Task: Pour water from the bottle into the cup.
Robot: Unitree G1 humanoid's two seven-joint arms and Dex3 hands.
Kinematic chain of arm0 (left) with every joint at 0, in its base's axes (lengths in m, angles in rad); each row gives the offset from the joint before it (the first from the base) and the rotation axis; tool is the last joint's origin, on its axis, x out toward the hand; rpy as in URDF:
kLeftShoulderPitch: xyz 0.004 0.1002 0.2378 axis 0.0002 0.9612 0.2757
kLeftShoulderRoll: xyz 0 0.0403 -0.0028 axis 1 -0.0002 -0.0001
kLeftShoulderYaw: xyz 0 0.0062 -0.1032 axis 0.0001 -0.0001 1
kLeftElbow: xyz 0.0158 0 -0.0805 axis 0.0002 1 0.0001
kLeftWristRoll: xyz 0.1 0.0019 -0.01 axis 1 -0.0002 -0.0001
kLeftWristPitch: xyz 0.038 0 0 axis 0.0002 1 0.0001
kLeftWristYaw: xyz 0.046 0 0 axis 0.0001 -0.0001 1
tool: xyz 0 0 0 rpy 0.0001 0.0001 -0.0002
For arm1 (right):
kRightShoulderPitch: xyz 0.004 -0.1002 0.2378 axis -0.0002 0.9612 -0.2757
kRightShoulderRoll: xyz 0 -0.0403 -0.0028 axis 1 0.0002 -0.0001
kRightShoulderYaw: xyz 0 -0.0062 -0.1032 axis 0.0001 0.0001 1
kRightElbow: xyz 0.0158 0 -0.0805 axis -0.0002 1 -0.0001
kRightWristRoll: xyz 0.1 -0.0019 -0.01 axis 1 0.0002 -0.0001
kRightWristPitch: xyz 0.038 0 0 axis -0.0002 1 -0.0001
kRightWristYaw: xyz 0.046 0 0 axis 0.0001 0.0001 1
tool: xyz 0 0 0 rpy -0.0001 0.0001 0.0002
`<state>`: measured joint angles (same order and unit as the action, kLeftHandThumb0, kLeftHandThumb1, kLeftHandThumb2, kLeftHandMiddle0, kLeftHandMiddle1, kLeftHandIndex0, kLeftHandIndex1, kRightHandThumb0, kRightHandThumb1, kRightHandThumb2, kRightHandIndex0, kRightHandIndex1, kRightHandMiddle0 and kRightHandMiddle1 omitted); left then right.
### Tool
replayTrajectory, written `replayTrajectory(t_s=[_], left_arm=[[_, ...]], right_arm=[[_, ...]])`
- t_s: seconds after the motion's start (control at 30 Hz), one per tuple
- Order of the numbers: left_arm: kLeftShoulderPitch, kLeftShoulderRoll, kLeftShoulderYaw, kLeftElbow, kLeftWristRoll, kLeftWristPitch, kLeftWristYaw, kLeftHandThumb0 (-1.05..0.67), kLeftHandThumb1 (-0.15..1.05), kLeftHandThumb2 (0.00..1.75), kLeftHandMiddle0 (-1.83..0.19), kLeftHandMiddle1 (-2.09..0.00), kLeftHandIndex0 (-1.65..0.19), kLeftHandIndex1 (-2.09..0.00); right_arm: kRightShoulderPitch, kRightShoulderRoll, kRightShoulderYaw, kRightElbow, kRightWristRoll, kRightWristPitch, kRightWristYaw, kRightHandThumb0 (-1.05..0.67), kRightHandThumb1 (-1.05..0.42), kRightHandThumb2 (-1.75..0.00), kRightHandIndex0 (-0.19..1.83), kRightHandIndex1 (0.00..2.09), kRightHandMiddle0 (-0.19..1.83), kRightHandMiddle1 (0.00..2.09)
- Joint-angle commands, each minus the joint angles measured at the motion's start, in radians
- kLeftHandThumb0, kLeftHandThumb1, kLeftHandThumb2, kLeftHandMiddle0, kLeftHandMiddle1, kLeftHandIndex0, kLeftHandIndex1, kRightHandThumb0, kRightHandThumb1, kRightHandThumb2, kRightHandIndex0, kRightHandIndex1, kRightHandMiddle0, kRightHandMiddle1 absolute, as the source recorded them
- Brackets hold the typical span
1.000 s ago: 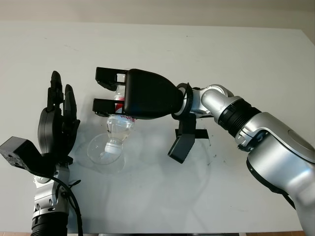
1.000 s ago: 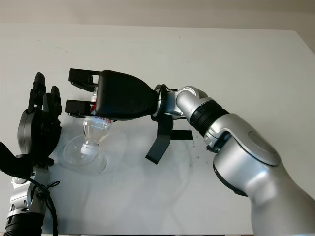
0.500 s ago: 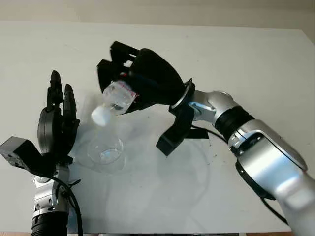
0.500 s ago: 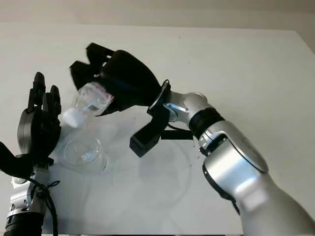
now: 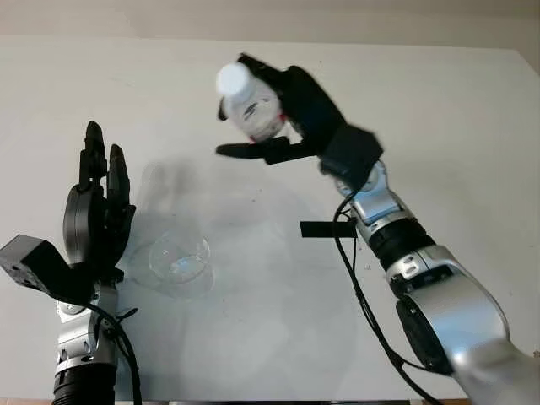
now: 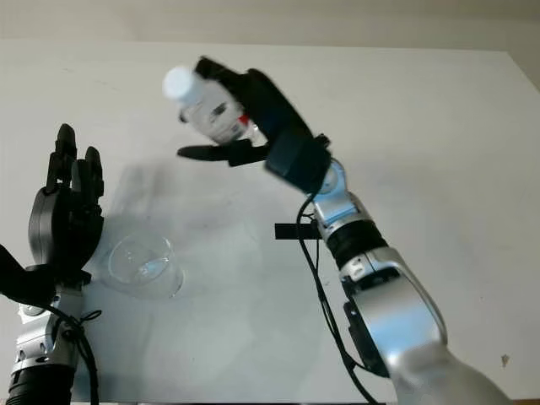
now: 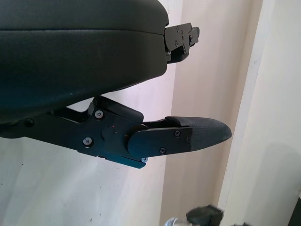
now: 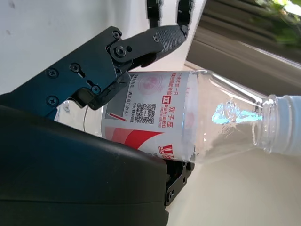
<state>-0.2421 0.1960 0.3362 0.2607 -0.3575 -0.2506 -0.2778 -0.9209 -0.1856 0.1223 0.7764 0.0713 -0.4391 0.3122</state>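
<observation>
Your right hand [image 5: 287,118] is clamped around the bottle [image 5: 249,105], now lifted upright at about 12 o'clock, cap [image 5: 232,78] on top. A second ago it was tipped neck-down over the cup [image 5: 180,257]; the pour looks finished. The cup sits on the table [image 5: 439,110] at 8 o'clock, beside your open left hand [image 5: 97,211] at 9 o'clock.

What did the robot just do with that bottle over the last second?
The right hand swung the bottle from neck-down over the cup up and away toward the table's far side, neck now raised, keeping its grip. The cup and the open left hand beside it stayed put.
</observation>
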Motion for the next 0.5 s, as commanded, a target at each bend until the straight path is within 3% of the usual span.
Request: replayTrajectory(t_s=[0.0, 0.17, 0.47], left_arm=[[0.023, -0.010, 0.006, 0.030, -0.008, -0.010, -0.007, -0.75, 1.05, 0.47, 0.16, -0.05, 0.16, -0.05], [0.020, -0.013, 0.004, 0.039, -0.006, -0.014, -0.012, -0.74, 1.05, 0.48, 0.16, -0.06, 0.15, -0.06], [0.027, -0.011, 0.000, 0.036, -0.010, -0.013, -0.030, -0.74, 1.05, 0.50, 0.17, -0.05, 0.16, -0.05]], right_arm=[[0.043, -0.022, -0.044, -0.107, 0.052, 0.108, 0.040, -0.39, -1.05, -0.43, 1.15, 2.09, 0.87, 2.09], [0.148, -0.060, -0.126, -0.306, 0.133, 0.358, 0.079, -0.36, -1.05, -0.45, 1.11, 2.09, 0.79, 2.09], [0.351, -0.109, -0.211, -0.579, 0.174, 0.574, 0.071, -0.37, -1.05, -0.41, 1.07, 2.09, 0.74, 2.09]])
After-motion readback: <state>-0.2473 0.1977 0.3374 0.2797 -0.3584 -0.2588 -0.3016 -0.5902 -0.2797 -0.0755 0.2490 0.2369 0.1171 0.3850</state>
